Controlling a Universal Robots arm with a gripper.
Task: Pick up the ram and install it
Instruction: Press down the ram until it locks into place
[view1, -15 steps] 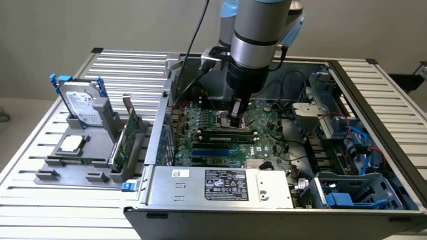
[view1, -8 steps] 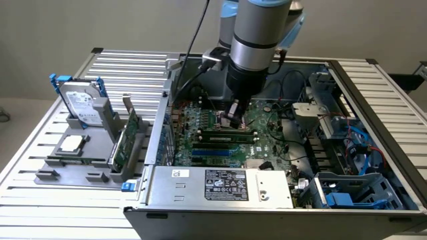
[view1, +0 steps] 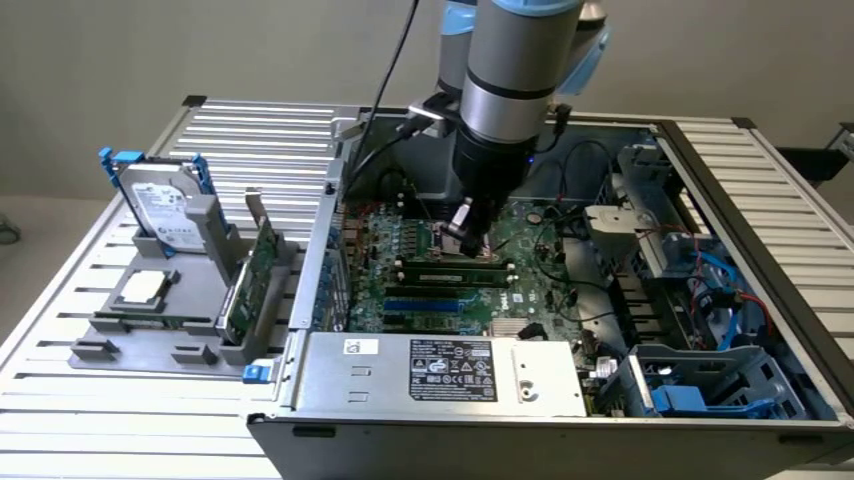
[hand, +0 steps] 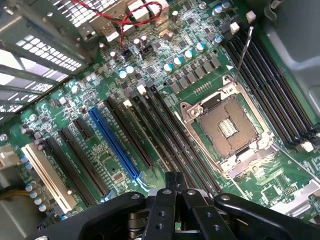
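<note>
While the claw (view1: 470, 238) stands pressed together over the motherboard (hand: 150, 95), the ram (view1: 454, 270) lies in its slot, seemingly for seating.

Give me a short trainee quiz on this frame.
1. True or false: the gripper is down inside the computer case, over the motherboard.
2. The fingers are: A) spread wide, B) shut together, C) holding a cable.
3. Fill in: in the rack at the exterior view's left, the hard drive stands ____.
Key: 1 true; 2 B; 3 upright.
</note>
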